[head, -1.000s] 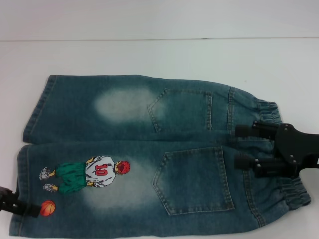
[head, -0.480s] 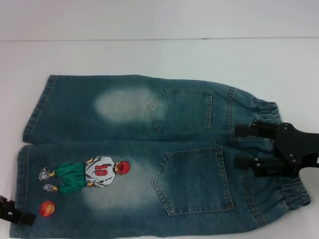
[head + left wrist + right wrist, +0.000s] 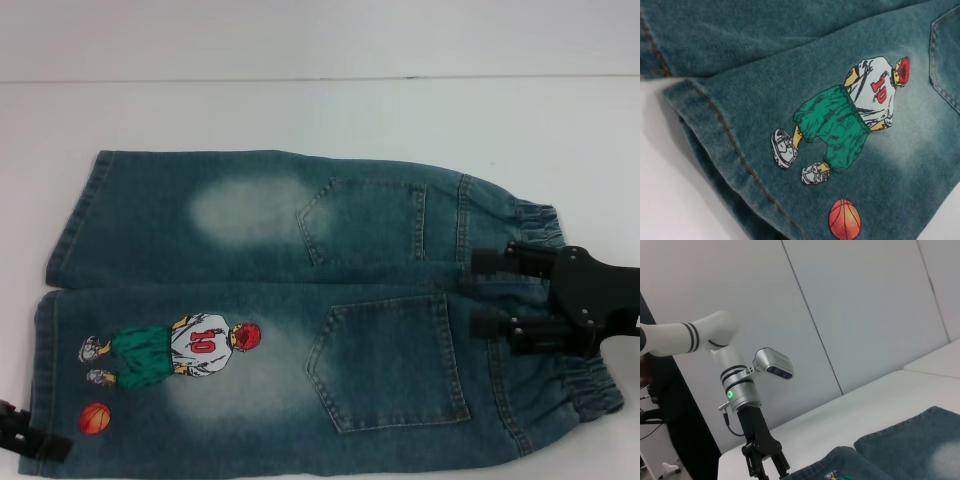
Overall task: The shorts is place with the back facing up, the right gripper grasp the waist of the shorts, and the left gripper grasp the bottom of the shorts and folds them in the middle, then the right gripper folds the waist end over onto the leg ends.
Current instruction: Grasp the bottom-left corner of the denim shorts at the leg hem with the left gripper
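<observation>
— Where are the claws?

— The right claw (image 3: 485, 293) lies over the waist (image 3: 560, 310) of the shorts (image 3: 300, 310). Its two black fingers (image 3: 497, 262) are spread apart, pointing toward the back pockets, with denim showing between them. They look to rest on or just above the cloth; from the head view I cannot tell whether they touch it.

— Holding anything?

— No, it is released, nothing pinched.

— And the left claw?

— The left claw (image 3: 30, 437) sits at the near corner of the printed leg, beside the bottom of the shorts (image 3: 45, 340). Only a black tip shows there. In the right wrist view the left claw (image 3: 766, 466) hangs down off its silver segment at the hem edge, but whether it is parted or clenched I cannot tell.

— The shorts?

— Flat on the white tabletop (image 3: 300, 110), back up, waist to the right, hems to the left. The cartoon player (image 3: 850, 112) and the orange ball (image 3: 844, 220) are on the near leg, just inside the stitched hem.
</observation>
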### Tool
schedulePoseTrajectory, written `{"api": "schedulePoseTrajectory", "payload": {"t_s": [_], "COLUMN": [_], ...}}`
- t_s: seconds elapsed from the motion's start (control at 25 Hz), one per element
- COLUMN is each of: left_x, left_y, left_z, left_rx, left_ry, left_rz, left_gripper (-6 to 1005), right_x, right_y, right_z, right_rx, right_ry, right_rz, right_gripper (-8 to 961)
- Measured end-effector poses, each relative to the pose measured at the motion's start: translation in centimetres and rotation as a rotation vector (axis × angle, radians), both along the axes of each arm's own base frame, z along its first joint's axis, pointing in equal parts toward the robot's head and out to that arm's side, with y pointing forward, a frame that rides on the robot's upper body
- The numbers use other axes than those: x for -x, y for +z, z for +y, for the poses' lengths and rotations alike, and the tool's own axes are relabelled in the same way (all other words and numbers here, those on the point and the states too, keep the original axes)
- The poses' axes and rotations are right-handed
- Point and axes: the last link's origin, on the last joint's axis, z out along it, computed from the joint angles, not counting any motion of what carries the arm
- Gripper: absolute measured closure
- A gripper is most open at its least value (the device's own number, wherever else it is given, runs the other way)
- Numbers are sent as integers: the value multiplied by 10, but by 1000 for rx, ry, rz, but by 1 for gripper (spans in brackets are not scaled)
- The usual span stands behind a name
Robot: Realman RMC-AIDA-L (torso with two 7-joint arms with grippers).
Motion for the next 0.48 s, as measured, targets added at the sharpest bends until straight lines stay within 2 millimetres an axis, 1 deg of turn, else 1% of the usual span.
{"api": "schedulePoseTrajectory", "payload": {"t_s": [0.48], "left_x": [2], "left_y": [0], "left_z": [-4], "left_rx": [10], "left_ry": [14], "left_rz": [6], "left_gripper": [156], "right_x": [0], "right_y": [0], "right_z": [0], "right_rx": [0], "right_ry": [0], "right_rz": [-1], "right_gripper": [12]}}
